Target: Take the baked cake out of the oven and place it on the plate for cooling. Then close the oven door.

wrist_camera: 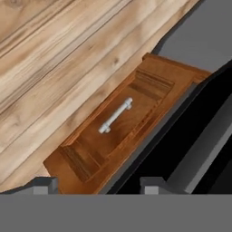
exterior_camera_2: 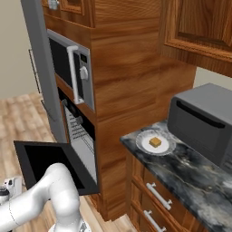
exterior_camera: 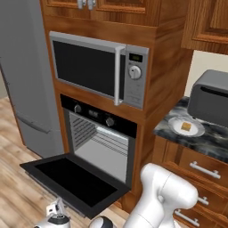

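Here, left base view: the oven (exterior_camera: 100, 133) sits in the wooden column under the silver microwave (exterior_camera: 100, 71), and the oven door (exterior_camera: 73, 178) hangs fully open, flat and level out over the wood floor (exterior_camera: 18, 196). Wire racks show on the oven's left inner wall. To the right, on the dark marbled counter (exterior_camera: 209, 140), the plate (exterior_camera: 186, 126) carries the baked cake (exterior_camera: 186, 127), a small tan square near its middle. A grey toaster box (exterior_camera: 209, 98) stands just behind the plate. The arm drops low at the bottom edge; the gripper (exterior_camera: 57, 209) is below the door's front edge, partly cut off by the frame.

Right base view: the cake (exterior_camera_2: 155, 142) rests on the plate (exterior_camera_2: 155, 142) near the counter's corner, the toaster box (exterior_camera_2: 204, 122) just to the right of it. The open door (exterior_camera_2: 52, 165) juts out leftward, seen from its side. The arm bends across in front of it; the gripper (exterior_camera_2: 9, 186) sits at the left edge, jaw spacing not readable.

Hand view: two dark fingertips (wrist_camera: 43, 185) rise at the bottom, set apart with nothing between them; how wide, I cannot tell. Beyond them lies a wooden drawer front (wrist_camera: 122, 131) with a silver bar handle (wrist_camera: 116, 115), floor planks to one side, a black panel to the other.
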